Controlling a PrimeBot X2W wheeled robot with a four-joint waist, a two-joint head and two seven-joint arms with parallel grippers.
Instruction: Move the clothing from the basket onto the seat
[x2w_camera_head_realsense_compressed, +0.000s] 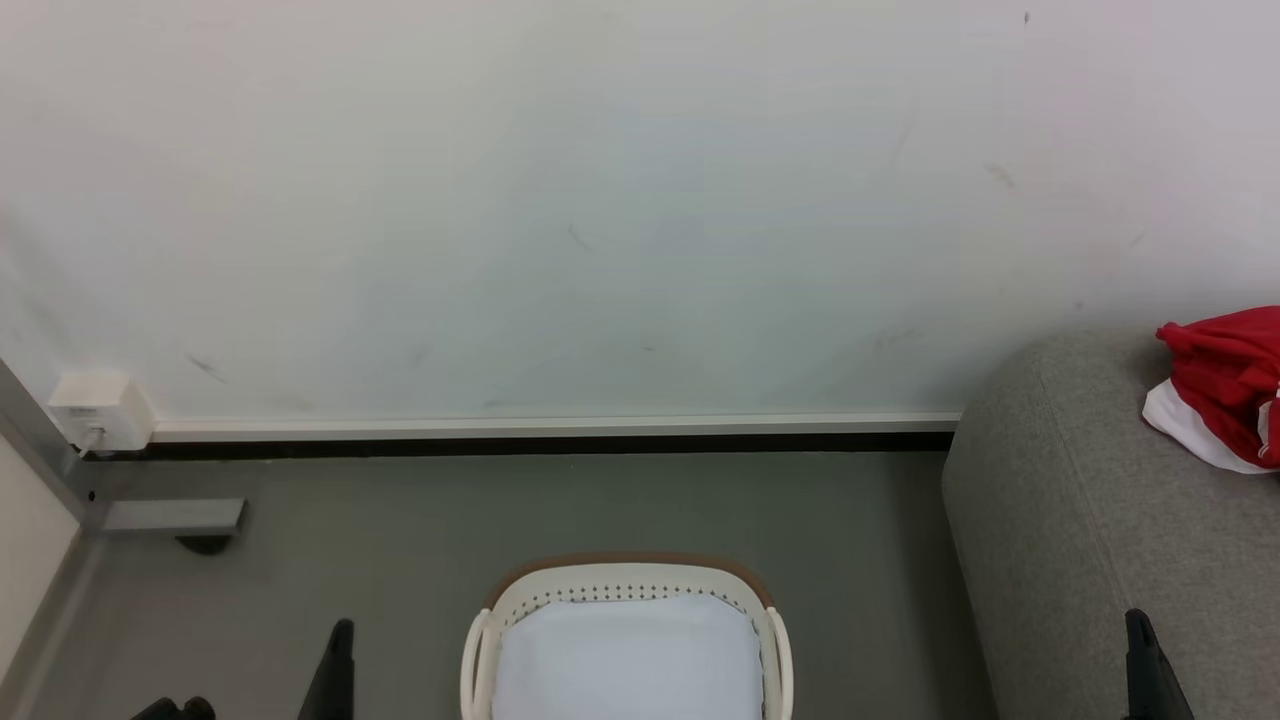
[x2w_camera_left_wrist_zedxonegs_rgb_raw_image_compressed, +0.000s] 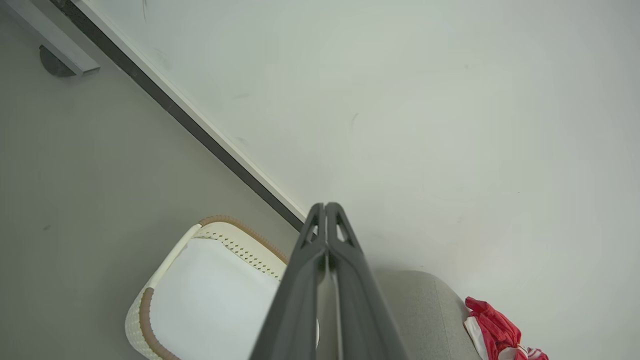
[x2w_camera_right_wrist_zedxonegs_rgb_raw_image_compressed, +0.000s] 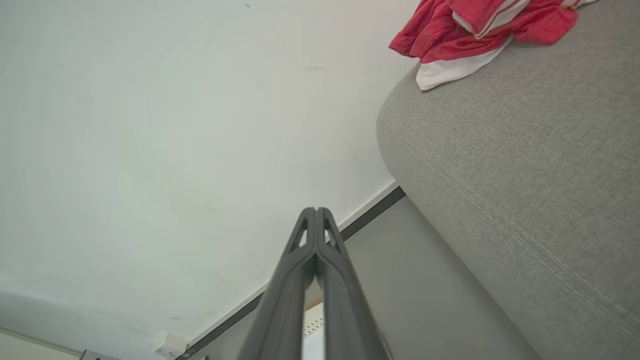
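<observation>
The red clothing (x2w_camera_head_realsense_compressed: 1225, 385) with a white hem lies bunched on top of the grey seat (x2w_camera_head_realsense_compressed: 1080, 520) at the right; it also shows as clothing (x2w_camera_right_wrist_zedxonegs_rgb_raw_image_compressed: 475, 35) on the seat (x2w_camera_right_wrist_zedxonegs_rgb_raw_image_compressed: 525, 165) and clothing (x2w_camera_left_wrist_zedxonegs_rgb_raw_image_compressed: 492, 332) beside the seat (x2w_camera_left_wrist_zedxonegs_rgb_raw_image_compressed: 425, 310). The cream basket (x2w_camera_head_realsense_compressed: 625, 585) with a brown rim stands on the floor at the bottom centre, showing just its pale white lining; in the left wrist view the basket (x2w_camera_left_wrist_zedxonegs_rgb_raw_image_compressed: 150, 320) sits lower left. My left gripper (x2w_camera_left_wrist_zedxonegs_rgb_raw_image_compressed: 325, 206) is shut, holding nothing, left of the basket (x2w_camera_head_realsense_compressed: 342, 628). My right gripper (x2w_camera_right_wrist_zedxonegs_rgb_raw_image_compressed: 316, 210) is shut, empty, in front of the seat (x2w_camera_head_realsense_compressed: 1135, 618).
A white wall (x2w_camera_head_realsense_compressed: 600, 200) with a dark skirting strip (x2w_camera_head_realsense_compressed: 520, 445) runs behind the basket. A white wall box (x2w_camera_head_realsense_compressed: 100, 410) and a grey metal bracket (x2w_camera_head_realsense_compressed: 170, 515) sit at the far left corner. Grey floor (x2w_camera_head_realsense_compressed: 400, 540) lies between basket and wall.
</observation>
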